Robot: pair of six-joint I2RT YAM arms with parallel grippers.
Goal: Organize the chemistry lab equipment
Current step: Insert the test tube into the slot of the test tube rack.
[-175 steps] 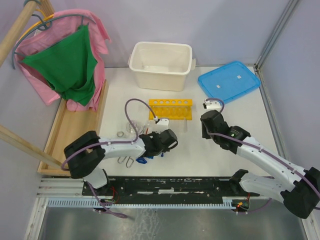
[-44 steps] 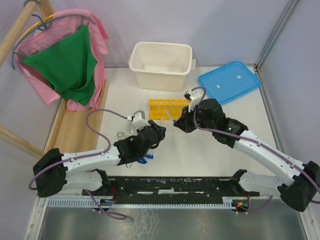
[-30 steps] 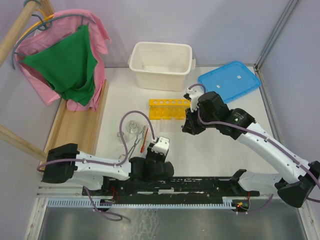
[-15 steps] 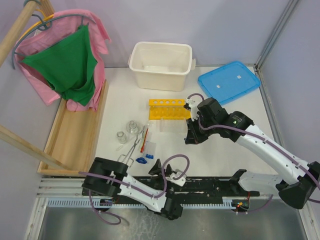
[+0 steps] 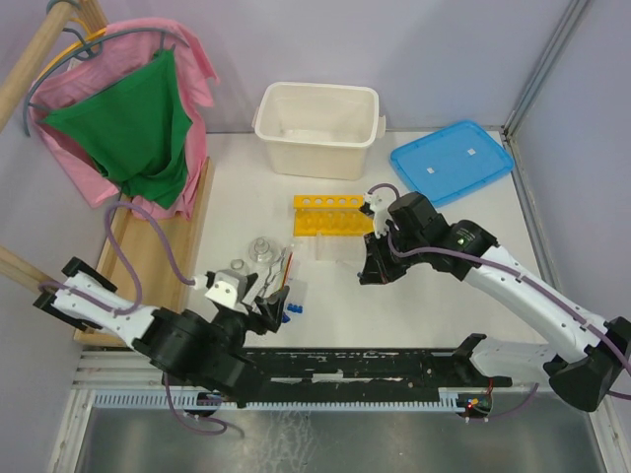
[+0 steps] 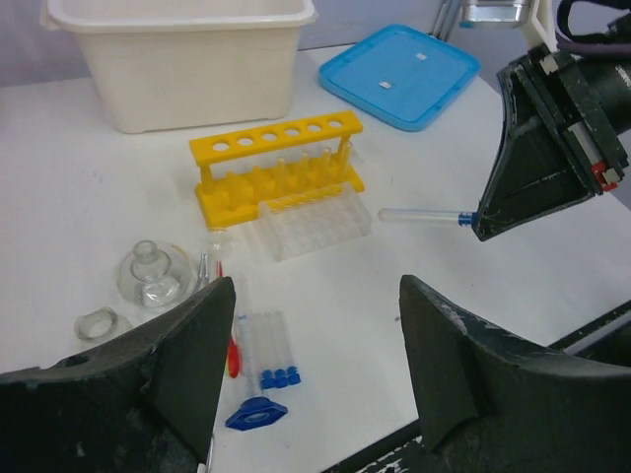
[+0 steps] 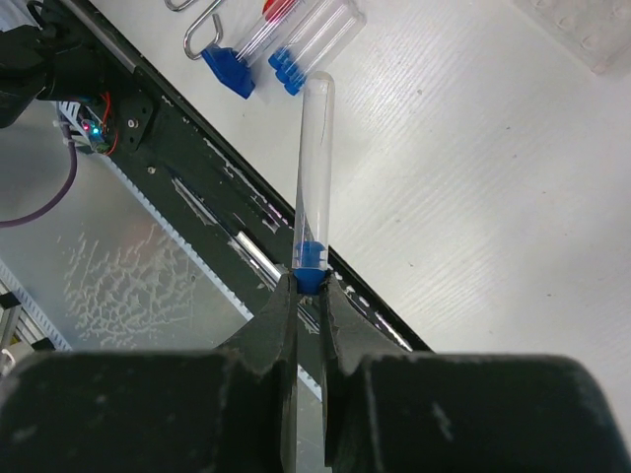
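Note:
My right gripper (image 7: 311, 286) is shut on the blue cap of a clear tube (image 7: 315, 168), held level above the table; the same tube (image 6: 419, 215) shows in the left wrist view. Three more blue-capped tubes (image 6: 268, 350) lie side by side next to a thin red rod (image 6: 233, 353). The yellow rack (image 5: 335, 215) stands mid-table with a clear rack (image 5: 337, 251) in front of it. A glass flask (image 6: 153, 274) sits to the left. My left gripper (image 6: 315, 379) hangs open and empty near the table's front edge, by the tubes (image 5: 293, 298).
A white tub (image 5: 317, 128) stands at the back and a blue lid (image 5: 452, 160) at the back right. A wooden tray (image 5: 148, 246) and hanging pink and green cloths (image 5: 128, 118) fill the left side. A black rail (image 5: 394, 360) runs along the near edge.
My left arm has swung back to the near left and its jaws have spread wider. My right gripper has closed on its tube and has drifted slightly toward the near left.

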